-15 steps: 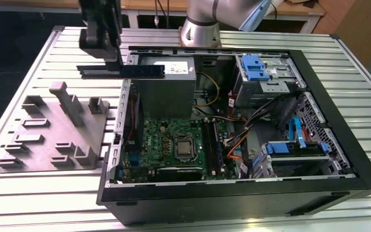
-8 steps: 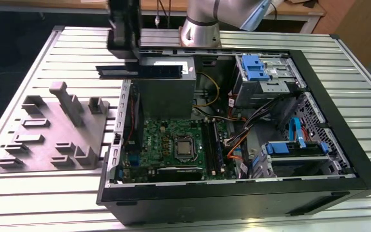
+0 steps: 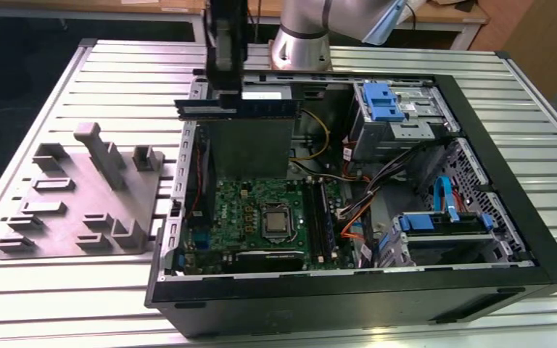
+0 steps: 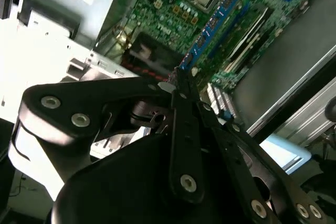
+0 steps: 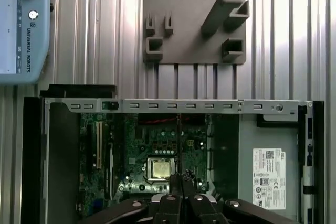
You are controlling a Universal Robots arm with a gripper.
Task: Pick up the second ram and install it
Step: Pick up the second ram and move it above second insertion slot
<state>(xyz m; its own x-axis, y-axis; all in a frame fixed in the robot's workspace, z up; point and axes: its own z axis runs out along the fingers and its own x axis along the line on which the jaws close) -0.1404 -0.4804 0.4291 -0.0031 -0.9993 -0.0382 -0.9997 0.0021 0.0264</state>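
Observation:
My gripper hangs above the back left part of the open computer case, shut on the second ram. The dark stick lies level, long side across, well above the green motherboard. In the first wrist view the ram is a thin edge-on line running out from the closed fingers over the CPU. In the second wrist view the black linkage meets at the gripper, with the held ram stick beyond. There the stick shows right of the CPU.
A grey fixture plate with upright holders lies on the slatted table at the exterior view's left. Inside the case are drive cages with blue clips, orange and black cables and a grey power supply. A teach pendant lies on the table.

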